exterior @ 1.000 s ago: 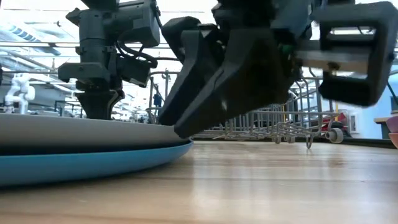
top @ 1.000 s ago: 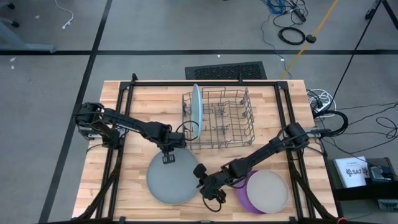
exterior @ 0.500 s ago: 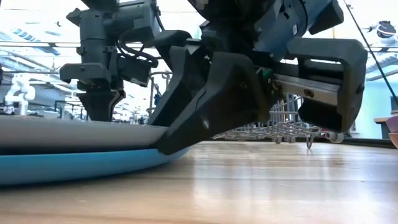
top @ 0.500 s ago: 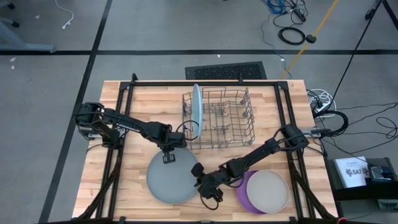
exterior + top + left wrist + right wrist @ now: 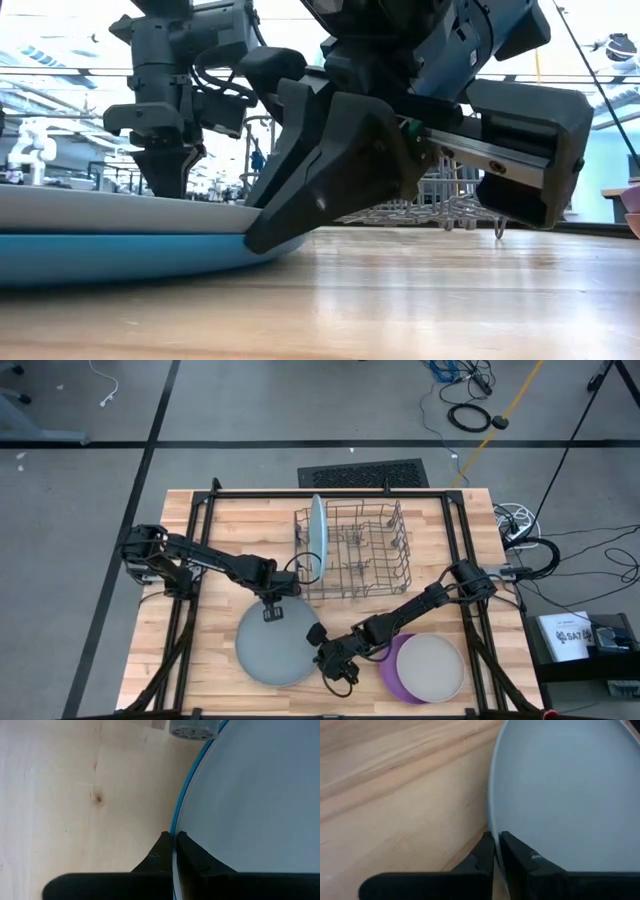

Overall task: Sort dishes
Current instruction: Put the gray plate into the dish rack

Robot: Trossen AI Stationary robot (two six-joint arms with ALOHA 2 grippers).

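A grey plate [image 5: 277, 645] lies on a darker blue plate [image 5: 120, 262] at the table's near middle; only the blue plate's rim shows. My left gripper [image 5: 271, 612] is shut at the grey plate's far rim. My right gripper [image 5: 322, 656] is shut at its right rim. A light blue plate [image 5: 316, 528] stands on edge in the wire rack's [image 5: 360, 550] left end. To the right, a beige-grey plate [image 5: 432, 665] lies on a purple plate [image 5: 392, 680]. My left gripper pinches the grey plate's far rim [image 5: 173, 826] between its two fingers, pointing straight down from above. The plate lies flat on the blue one. Whether the blue rim is also in the pinch I cannot tell. My right gripper pinches the grey plate's right rim [image 5: 490, 822] between its two fingers. The fingers slant down from the table's right side. In the low view the rim sits at the fingers' free ends [image 5: 262, 228], and the plate rests on the blue one.
The wire rack stands at the table's far middle, close behind my left gripper. The purple and beige-grey stack lies just right of my right gripper. Dark frame rails [image 5: 190, 560] run along the table's left and right sides. Bare wood [image 5: 230, 535] shows at the far left.
My right gripper, open a second ago beside the grey plate's right rim, has sunk a little, slid onto that rim and shut on it. The grey plate has stayed on the blue one.
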